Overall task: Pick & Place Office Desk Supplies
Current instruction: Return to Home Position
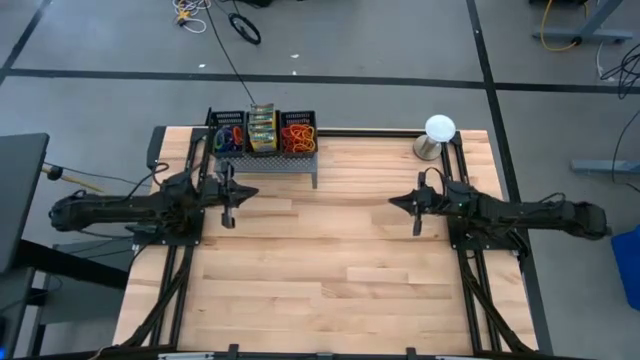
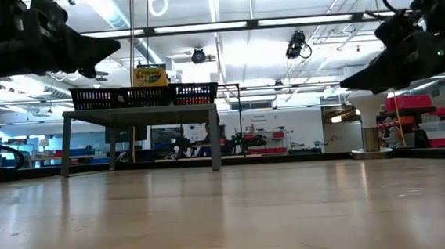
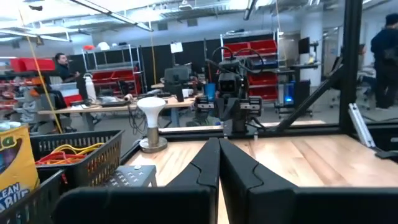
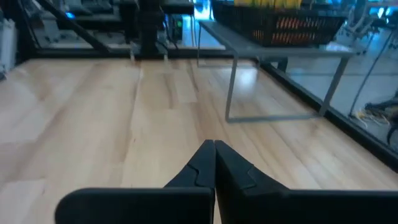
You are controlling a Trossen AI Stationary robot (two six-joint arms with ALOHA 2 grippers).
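At the table's far edge, left of centre, a black mesh basket stands on a grey metal stand. It holds blue, red and purple rubber bands on the left. Yellow-and-green crayon boxes stand upright in the middle, and orange and red bands lie on the right. My left gripper is shut and hangs above the table just in front of the stand, pointing toward the right edge. My right gripper is shut too. It hangs above the table right of centre and points toward the left edge. Neither holds anything.
A white bulb on a metal base stands at the far right corner, close behind my right arm. The stand's thin legs rise from the table. The wooden tabletop stretches between the two arms and toward the near edge.
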